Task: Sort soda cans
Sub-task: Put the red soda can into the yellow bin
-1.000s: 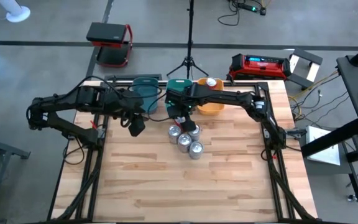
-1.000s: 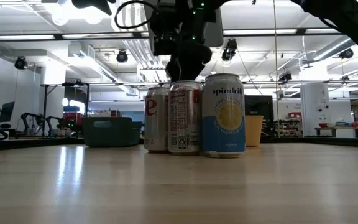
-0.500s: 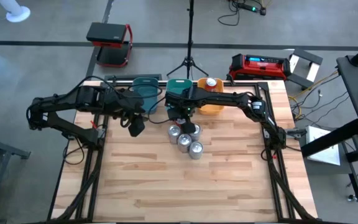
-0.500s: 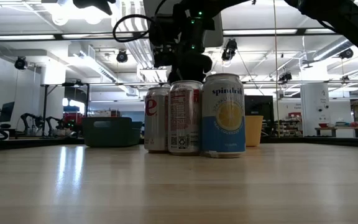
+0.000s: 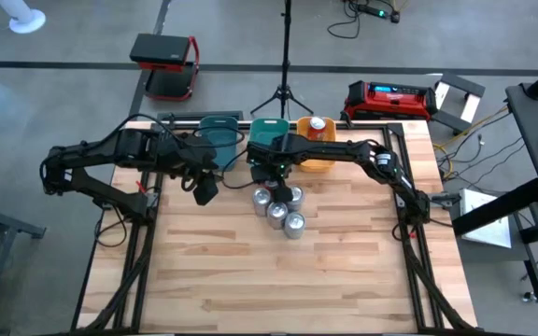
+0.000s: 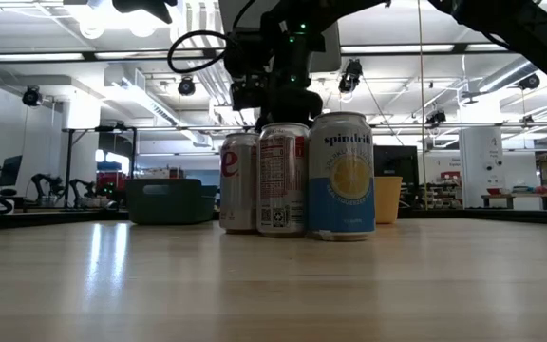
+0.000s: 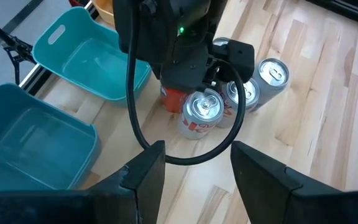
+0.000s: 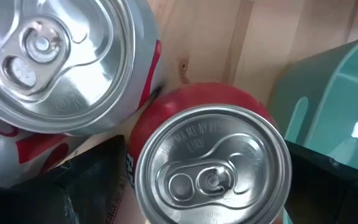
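One red can [image 8: 211, 167] between right gripper's [image 8: 210, 186] open jaws, mostly hidden overhead, left gripper [image 7: 194, 168] open, idle.

Right hand [image 5: 271, 174] now lower, fingers astride the red can [image 8: 211, 163].

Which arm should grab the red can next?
Right. The right gripper is directly above the red can, a finger on either side. The left gripper hangs open, off beside the cluster.
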`<state>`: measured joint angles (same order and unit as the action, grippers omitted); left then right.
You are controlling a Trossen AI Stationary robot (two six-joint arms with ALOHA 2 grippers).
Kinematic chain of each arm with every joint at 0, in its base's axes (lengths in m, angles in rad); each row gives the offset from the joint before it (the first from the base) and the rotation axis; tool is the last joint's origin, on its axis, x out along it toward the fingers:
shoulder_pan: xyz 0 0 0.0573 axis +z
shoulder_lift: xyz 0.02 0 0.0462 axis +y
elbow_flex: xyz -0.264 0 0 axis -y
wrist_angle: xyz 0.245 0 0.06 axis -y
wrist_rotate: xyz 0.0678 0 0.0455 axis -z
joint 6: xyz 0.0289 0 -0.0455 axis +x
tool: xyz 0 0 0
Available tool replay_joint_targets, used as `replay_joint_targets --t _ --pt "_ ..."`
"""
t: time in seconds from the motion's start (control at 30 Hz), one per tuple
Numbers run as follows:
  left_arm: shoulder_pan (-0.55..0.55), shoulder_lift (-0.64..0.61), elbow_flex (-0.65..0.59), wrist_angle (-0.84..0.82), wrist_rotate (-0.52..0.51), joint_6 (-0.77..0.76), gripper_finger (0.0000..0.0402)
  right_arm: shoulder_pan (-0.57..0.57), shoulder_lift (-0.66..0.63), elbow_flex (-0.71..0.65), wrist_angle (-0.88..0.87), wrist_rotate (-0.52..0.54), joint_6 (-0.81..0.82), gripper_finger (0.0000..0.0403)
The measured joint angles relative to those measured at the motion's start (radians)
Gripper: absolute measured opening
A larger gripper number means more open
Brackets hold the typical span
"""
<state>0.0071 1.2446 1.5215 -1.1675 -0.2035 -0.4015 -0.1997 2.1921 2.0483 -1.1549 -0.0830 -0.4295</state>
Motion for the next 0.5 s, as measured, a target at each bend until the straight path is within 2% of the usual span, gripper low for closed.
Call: replay_joint_targets --t 0.1,0.27,0.5 --pt "0.0 0.0 0.0 0.0 0.0 0.0 0.0167 0.0 0.0 0.0 0.004 -0.001 0.013 0.0348" --pt "0.0 0.0 0.0 0.0 0.0 0.0 0.0167 0.001 0.0 0.0 0.008 -0.003 0.018 0.0301" --pt "0.0 0.0 0.0 0.0 0.0 0.0 0.0167 0.005 -0.001 0.007 -0.003 -0.003 0.02 0.0303"
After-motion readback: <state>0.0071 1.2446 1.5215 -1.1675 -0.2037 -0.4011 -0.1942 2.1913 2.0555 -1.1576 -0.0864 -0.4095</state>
